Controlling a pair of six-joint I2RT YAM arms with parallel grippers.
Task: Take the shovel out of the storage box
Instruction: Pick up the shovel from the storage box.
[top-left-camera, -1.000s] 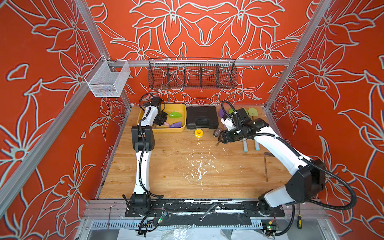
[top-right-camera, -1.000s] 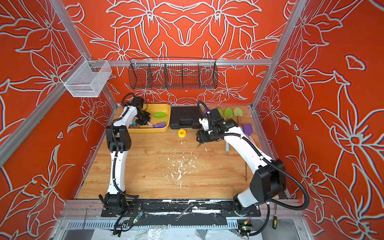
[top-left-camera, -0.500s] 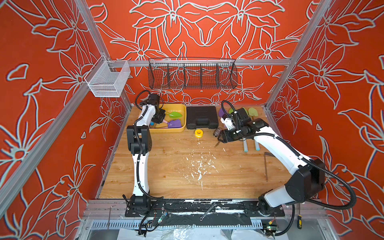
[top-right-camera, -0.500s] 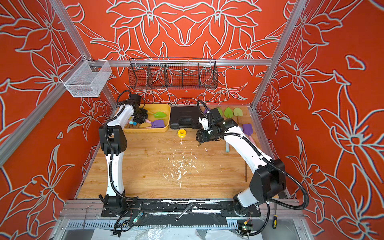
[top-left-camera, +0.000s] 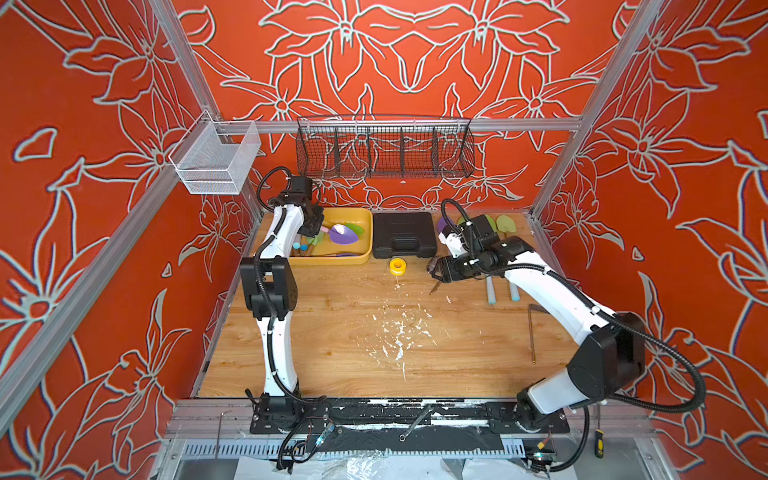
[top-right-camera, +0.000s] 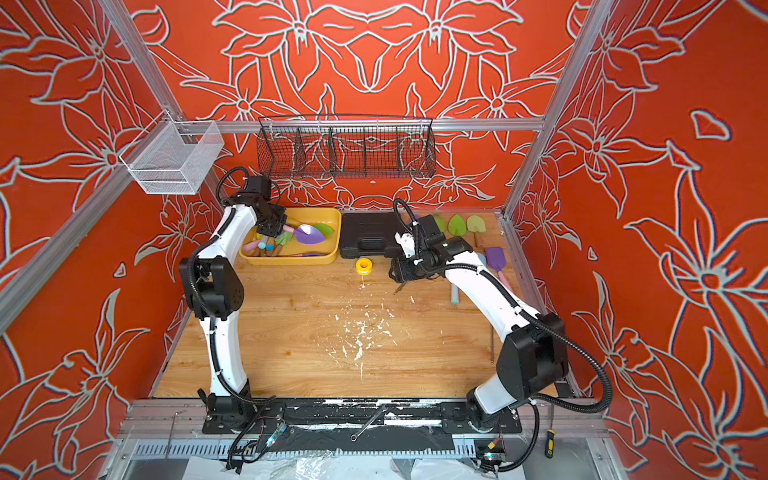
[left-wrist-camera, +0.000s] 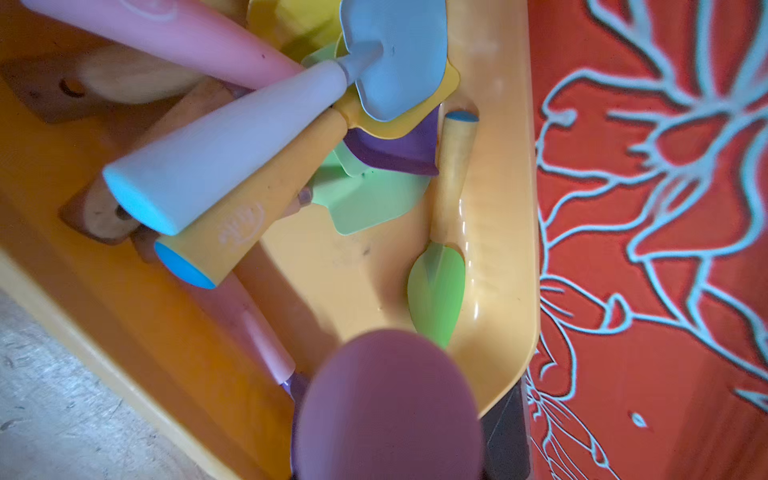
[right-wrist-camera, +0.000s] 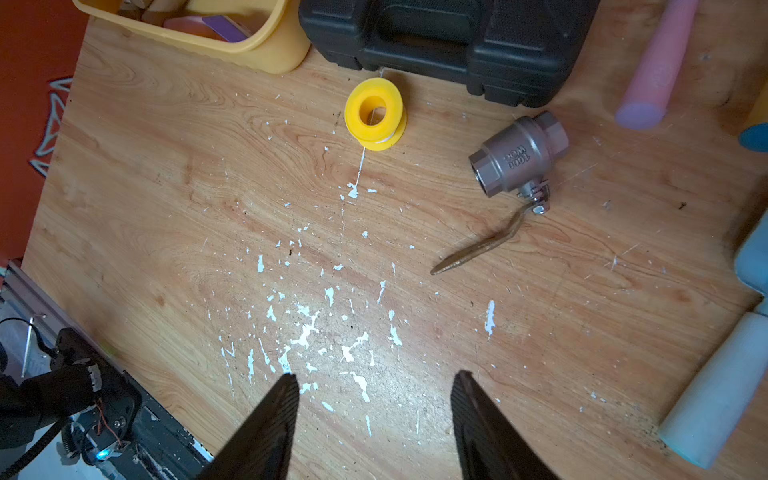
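The storage box (top-left-camera: 365, 249) is a shallow yellow tub at the back left, seen in both top views (top-right-camera: 291, 261). My left gripper (top-left-camera: 318, 227) hangs over it, shut on the pink handle of a purple shovel (top-left-camera: 344, 235) that is raised above the tub's contents. In the left wrist view the shovel's purple blade (left-wrist-camera: 386, 407) fills the near edge and hides my jaws. Below lie several other shovels, among them a blue one (left-wrist-camera: 395, 54) and a green one (left-wrist-camera: 436, 291). My right gripper (right-wrist-camera: 374, 378) stands open and empty over the table.
A black tool case (top-left-camera: 404, 235) sits next to the tub, with a yellow tape spool (top-left-camera: 397, 266) in front. A metal ball valve (right-wrist-camera: 517, 156) lies under my right arm. More shovels (top-right-camera: 494, 257) lie at the back right. Wire baskets (top-left-camera: 384, 151) hang on the back wall.
My left gripper has risen with the purple shovel, lifting its blade off the pile in the tub, and the left elbow has swung outward. The right arm has shifted slightly to the left.
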